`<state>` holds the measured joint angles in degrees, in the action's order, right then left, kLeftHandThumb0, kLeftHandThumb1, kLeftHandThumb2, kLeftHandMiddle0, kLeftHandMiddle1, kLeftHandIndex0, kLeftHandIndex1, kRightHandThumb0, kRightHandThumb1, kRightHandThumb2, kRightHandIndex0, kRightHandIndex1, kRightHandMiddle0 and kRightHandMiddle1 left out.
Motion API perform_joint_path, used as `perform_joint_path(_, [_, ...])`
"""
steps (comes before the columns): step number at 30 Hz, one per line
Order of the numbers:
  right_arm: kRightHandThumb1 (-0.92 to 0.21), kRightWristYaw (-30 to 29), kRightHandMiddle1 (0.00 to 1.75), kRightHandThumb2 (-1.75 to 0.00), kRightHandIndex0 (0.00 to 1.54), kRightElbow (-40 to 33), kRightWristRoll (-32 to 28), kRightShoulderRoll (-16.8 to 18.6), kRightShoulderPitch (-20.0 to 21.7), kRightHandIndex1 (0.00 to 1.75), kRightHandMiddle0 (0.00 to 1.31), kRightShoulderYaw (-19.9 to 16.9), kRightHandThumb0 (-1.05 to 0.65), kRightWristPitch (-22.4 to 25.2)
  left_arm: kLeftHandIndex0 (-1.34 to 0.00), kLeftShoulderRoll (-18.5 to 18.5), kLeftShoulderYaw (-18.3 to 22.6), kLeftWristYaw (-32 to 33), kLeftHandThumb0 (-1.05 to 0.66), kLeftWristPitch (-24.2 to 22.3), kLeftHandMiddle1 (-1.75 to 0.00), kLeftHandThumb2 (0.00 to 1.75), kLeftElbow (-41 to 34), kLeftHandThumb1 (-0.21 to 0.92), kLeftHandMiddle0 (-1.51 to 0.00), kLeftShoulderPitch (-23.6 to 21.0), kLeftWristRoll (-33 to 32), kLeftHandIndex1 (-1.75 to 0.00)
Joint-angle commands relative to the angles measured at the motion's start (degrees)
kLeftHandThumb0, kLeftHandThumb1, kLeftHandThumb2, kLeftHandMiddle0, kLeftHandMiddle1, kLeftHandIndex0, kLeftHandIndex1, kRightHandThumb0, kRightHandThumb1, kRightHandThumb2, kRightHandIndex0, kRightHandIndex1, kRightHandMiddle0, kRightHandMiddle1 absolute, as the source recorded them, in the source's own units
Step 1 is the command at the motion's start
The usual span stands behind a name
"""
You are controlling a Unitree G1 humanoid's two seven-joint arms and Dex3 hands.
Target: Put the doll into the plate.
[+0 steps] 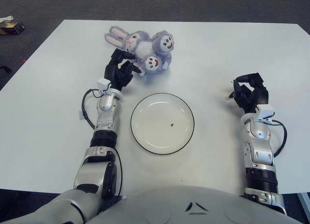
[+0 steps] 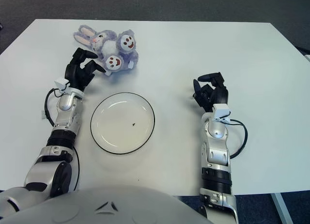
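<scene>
The doll (image 1: 143, 45) is a purple and white plush rabbit lying on the far side of the white table, behind the plate. The plate (image 1: 162, 122) is white with a dark rim and holds nothing; it lies at the table's middle. My left hand (image 1: 119, 69) is just left of and in front of the doll, fingers mostly curled, fingertips close to the doll's lower left edge without grasping it. My right hand (image 1: 249, 91) shows to the right of the plate, fingers loosely curled and holding nothing.
The white table (image 1: 43, 132) ends at dark carpet at the back and sides. A small brown object (image 1: 10, 26) lies on the floor at the far left. A black cable (image 1: 86, 110) loops beside my left forearm.
</scene>
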<state>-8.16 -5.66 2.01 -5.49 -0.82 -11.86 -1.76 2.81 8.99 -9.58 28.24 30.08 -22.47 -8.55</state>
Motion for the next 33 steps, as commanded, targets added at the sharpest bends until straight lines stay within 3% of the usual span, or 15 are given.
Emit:
perform_joint_path(1, [-0.92, 2.33, 1.56, -0.34, 0.80, -2.33, 1.86, -3.25, 0.61, 1.65, 0.39, 0.91, -0.36, 1.25, -0.40, -0.21, -0.01, 2.04, -0.35, 2.04, -1.42, 0.34, 2.61, 0.92, -0.79, 0.75, 1.70, -1.54])
perform_joint_path(5, [-0.92, 4.29, 1.56, -0.34, 0.80, -4.74, 2.97, -4.84, 1.31, 1.65, 0.39, 1.82, -0.36, 2.19, -0.40, 0.28, -0.24, 5.59, -0.35, 6.01, -1.42, 0.33, 5.17, 0.92, -0.79, -0.40, 5.43, -1.54])
perform_joint_path(11, [-0.92, 4.54, 1.56, -0.35, 0.80, -5.27, 3.00, -5.00, 1.26, 1.65, 0.39, 1.88, -0.36, 2.84, -0.40, 0.39, -0.38, 6.53, -0.35, 7.60, -1.42, 0.33, 6.80, 0.92, -0.78, -0.98, 6.05, -1.54])
perform_joint_path(15, [-0.92, 6.99, 1.55, -0.34, 0.80, -10.66, 4.00, -6.50, 1.85, 1.68, 0.39, 3.55, -0.36, 7.53, -0.41, 2.82, -1.58, 16.48, -0.35, 16.26, -1.42, 0.32, 11.63, 0.92, -0.78, -3.92, 16.34, -1.53])
perform_joint_path(19, [-0.92, 7.43, 1.54, -0.33, 0.80, -11.01, 4.31, -6.58, 1.80, 1.71, 0.40, 3.74, -0.36, 8.11, -0.41, 3.89, -2.17, 18.74, -0.35, 20.65, -1.42, 0.32, 15.37, 0.92, -0.77, -5.52, 18.15, -1.52])
perform_joint_path(25, [-0.92, 7.53, 1.53, -0.32, 0.80, -11.35, 4.33, -6.62, 1.77, 1.72, 0.41, 3.78, -0.36, 8.62, -0.41, 4.45, -2.69, 20.58, -0.36, 23.36, -1.42, 0.32, 18.55, 0.92, -0.76, -6.70, 19.05, -1.52])
perform_joint_path(26, [-0.92, 7.44, 1.53, -0.32, 0.80, -10.83, 4.59, -6.51, 1.83, 1.72, 0.41, 4.10, -0.36, 8.31, -0.41, 5.75, -3.01, 22.42, -0.36, 26.95, -1.42, 0.32, 20.26, 0.92, -0.76, -7.95, 21.23, -1.52])
perform_joint_path(29, [-0.92, 7.32, 1.52, -0.31, 0.80, -9.84, 5.29, -6.39, 1.85, 1.73, 0.42, 4.86, -0.36, 7.73, -0.38, 8.84, -3.89, 28.37, -0.12, 34.79, -1.39, 0.28, 24.30, 0.92, -0.60, -10.98, 27.47, -1.45])
perform_joint_path(33, [-0.92, 7.25, 1.51, -0.30, 0.80, -9.60, 5.72, -6.54, 1.88, 1.74, 0.43, 5.29, -0.36, 7.73, -0.38, 10.76, -4.97, 35.51, -0.04, 37.99, -1.39, 0.28, 27.80, 0.92, -0.50, -13.11, 33.14, -1.45])
